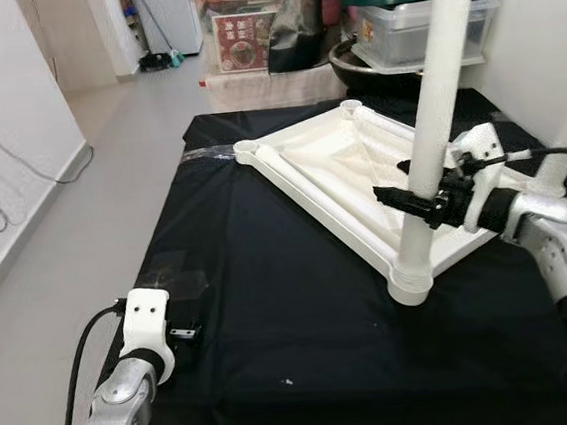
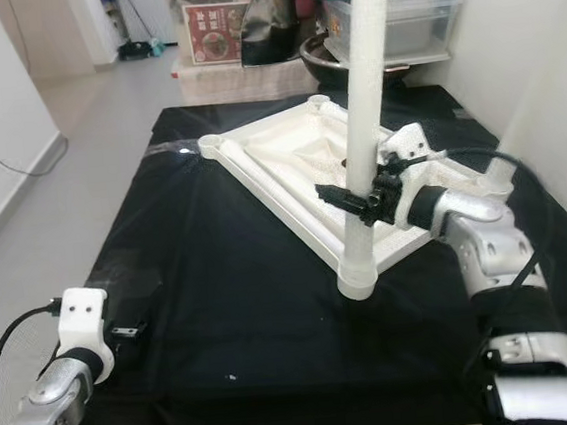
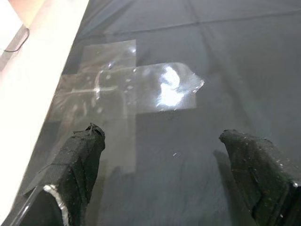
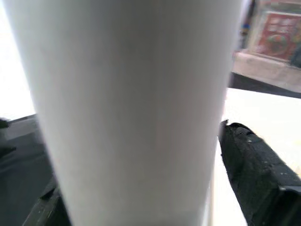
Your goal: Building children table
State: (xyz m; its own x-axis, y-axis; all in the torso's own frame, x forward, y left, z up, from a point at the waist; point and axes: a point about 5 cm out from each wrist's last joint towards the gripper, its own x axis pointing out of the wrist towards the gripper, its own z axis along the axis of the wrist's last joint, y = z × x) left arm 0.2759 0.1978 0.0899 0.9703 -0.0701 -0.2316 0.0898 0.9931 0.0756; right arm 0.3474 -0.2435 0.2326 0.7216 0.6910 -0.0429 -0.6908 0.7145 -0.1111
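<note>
Leg upright in near corner socket of inverted tabletop on black surface, right gripper fingers clamping it; best kept vertical, pressed straight down; left gripper fingers wide, idle

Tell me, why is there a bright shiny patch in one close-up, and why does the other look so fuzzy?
Left wrist view: light glares off clear tape stuck on the black cloth. Right wrist view: the white table leg sits so close to the camera that it blurs, with the right gripper around it.
</note>
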